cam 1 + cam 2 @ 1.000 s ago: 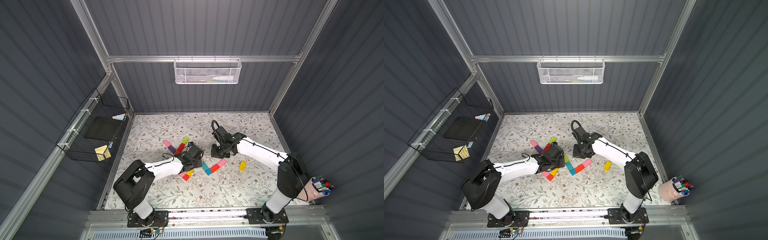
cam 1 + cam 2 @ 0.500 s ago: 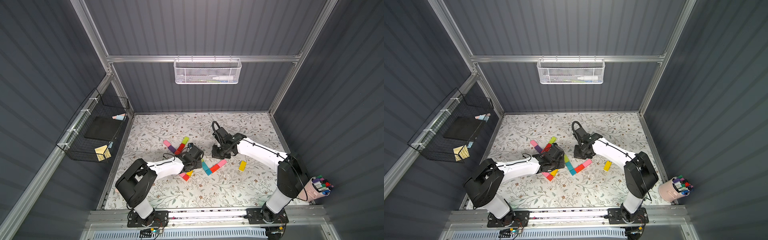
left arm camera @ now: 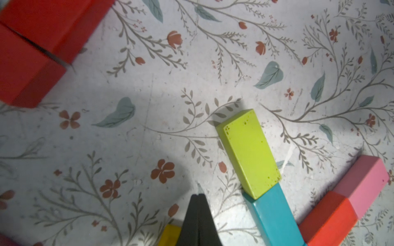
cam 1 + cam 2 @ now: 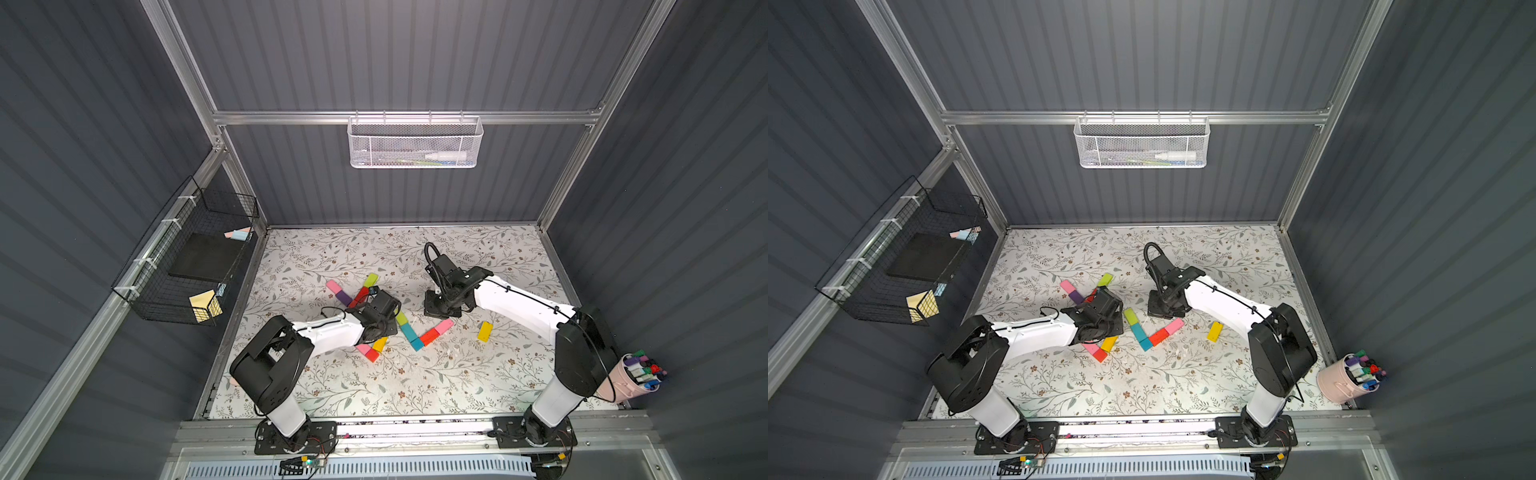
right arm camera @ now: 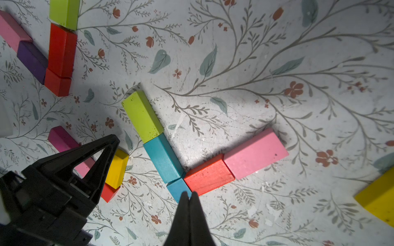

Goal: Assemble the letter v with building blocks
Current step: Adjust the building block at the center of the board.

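A V of building blocks lies mid-table: lime [image 5: 141, 116], teal [image 5: 163, 157] and a small teal square [image 5: 178, 188] form one stroke, red [image 5: 207, 174] and pink [image 5: 254, 153] the other. My right gripper [image 5: 188, 193] is shut and empty, raised above the V [image 4: 415, 334]. My left gripper [image 3: 198, 194] is shut and empty, low beside the lime block [image 3: 249, 153] and over a yellow block [image 3: 169, 234]. In both top views the grippers [image 4: 388, 330] [image 4: 1160, 309] flank the V.
A second group of pink, purple, red and lime blocks [image 4: 353, 291] lies behind the left gripper. Magenta, red and yellow blocks [image 4: 372, 351] sit under the left wrist. A loose yellow block [image 4: 484, 331] lies to the right. A marker cup [image 4: 640, 374] stands at the right edge.
The left arm has shifted slightly at its elbow. Both grippers stay shut and the blocks have not moved.
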You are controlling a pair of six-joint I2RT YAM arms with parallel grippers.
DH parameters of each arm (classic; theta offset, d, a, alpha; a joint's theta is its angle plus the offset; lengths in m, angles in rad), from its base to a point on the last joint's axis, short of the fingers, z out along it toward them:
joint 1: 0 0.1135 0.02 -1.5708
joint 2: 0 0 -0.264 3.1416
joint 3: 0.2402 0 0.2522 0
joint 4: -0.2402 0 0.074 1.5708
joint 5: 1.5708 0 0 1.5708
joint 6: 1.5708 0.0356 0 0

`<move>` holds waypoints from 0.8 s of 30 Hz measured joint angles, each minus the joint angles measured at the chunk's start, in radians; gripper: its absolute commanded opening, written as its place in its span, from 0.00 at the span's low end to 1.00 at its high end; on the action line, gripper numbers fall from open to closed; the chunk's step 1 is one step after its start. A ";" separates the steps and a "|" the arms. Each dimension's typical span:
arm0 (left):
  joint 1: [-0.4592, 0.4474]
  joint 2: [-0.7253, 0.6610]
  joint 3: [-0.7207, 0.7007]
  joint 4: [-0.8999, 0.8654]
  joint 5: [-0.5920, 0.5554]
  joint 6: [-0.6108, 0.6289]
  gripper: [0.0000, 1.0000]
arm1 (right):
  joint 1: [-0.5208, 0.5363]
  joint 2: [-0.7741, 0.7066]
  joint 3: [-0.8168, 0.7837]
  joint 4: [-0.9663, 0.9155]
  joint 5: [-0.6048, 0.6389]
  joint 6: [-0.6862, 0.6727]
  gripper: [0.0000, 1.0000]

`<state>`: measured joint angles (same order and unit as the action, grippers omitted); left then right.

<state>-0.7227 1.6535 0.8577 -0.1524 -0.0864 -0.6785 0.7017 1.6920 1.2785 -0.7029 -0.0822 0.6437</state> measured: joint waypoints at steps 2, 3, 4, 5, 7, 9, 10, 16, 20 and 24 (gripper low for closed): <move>0.000 0.000 -0.003 0.003 0.001 0.001 0.00 | 0.000 0.000 0.000 0.000 0.000 0.000 0.00; 0.000 0.000 -0.004 0.002 0.004 0.002 0.00 | 0.000 0.000 0.000 0.000 0.000 0.000 0.00; 0.000 0.000 -0.004 0.003 0.006 0.003 0.00 | 0.000 0.000 0.000 0.000 0.000 0.000 0.00; 0.000 0.000 -0.004 0.003 0.007 0.003 0.00 | 0.000 0.000 0.000 0.000 0.000 0.000 0.00; 0.000 0.000 -0.004 0.005 0.007 0.003 0.00 | 0.000 0.000 0.000 0.000 -0.002 0.000 0.00; 0.000 0.000 -0.008 0.014 0.007 0.008 0.00 | 0.000 0.000 0.000 0.000 -0.003 0.000 0.00; 0.000 0.000 -0.014 0.020 0.007 0.011 0.00 | 0.000 0.000 0.000 0.000 -0.003 0.000 0.00; 0.000 0.000 -0.036 0.020 0.007 0.011 0.00 | 0.000 0.000 0.000 0.001 -0.007 0.000 0.00; 0.000 0.000 -0.037 0.020 0.007 0.019 0.00 | 0.000 0.000 0.000 0.001 -0.008 0.000 0.00; 0.000 0.000 -0.036 0.021 0.007 0.031 0.00 | 0.000 0.000 0.000 0.003 -0.011 0.000 0.00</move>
<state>-0.7227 1.6535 0.8215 -0.1318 -0.0795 -0.6476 0.7017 1.6920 1.2785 -0.7002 -0.0937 0.6437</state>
